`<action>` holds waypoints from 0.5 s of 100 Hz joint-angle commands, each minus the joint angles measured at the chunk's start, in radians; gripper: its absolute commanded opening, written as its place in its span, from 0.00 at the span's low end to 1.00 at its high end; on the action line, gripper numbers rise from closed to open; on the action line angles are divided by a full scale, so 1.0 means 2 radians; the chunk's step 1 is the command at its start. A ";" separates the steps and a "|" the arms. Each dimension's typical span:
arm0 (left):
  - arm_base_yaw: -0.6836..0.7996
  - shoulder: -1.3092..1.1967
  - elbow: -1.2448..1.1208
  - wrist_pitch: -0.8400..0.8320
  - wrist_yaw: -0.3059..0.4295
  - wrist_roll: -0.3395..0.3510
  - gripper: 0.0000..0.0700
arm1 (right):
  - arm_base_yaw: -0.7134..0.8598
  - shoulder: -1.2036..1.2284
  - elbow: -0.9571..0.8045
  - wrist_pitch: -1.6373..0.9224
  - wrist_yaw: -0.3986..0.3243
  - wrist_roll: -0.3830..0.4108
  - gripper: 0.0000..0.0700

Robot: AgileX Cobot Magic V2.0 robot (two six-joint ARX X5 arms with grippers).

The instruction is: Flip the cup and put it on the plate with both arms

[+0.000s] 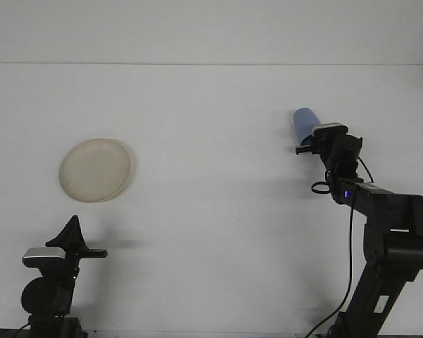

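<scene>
Cup [304, 124] first: you have a blue one lying on its side on the white table [211, 105], far to the right of the plate and a little farther back than it, with its closed end pointing away from you and its mouth facing the near side. That lie is why the job calls for a flip before anything else, since it cannot go onto the plate as it is. Your right gripper [307, 147] is reached out right at the cup's near end, overlapping its rim in this view, which looks to me like the approach for a grasp at the mouth. Whether its fingers are spread or closed, and whether they have any hold on the cup, you cannot tell from here, because the wrist body hides them. The plate [96, 170] sits flat and bare, so nothing is delivered yet. Your left gripper [76, 236] is parked nearer to you than the plate and slightly left of it, holding nothing; how far apart its fingers stand I cannot tell either. I judge it is waiting there for the handover, being the arm closer to the plate.
</scene>
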 commanded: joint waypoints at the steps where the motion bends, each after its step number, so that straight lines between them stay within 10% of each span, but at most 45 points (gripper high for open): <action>1: 0.001 0.000 -0.010 0.005 0.000 -0.002 0.02 | 0.001 -0.004 0.009 0.005 -0.001 0.014 0.00; 31: 0.001 0.000 -0.010 0.005 0.000 -0.002 0.02 | 0.000 -0.120 0.009 -0.063 -0.021 0.072 0.00; 50: 0.001 0.000 -0.010 0.005 0.000 -0.002 0.02 | 0.000 -0.225 0.009 -0.172 -0.103 0.123 0.00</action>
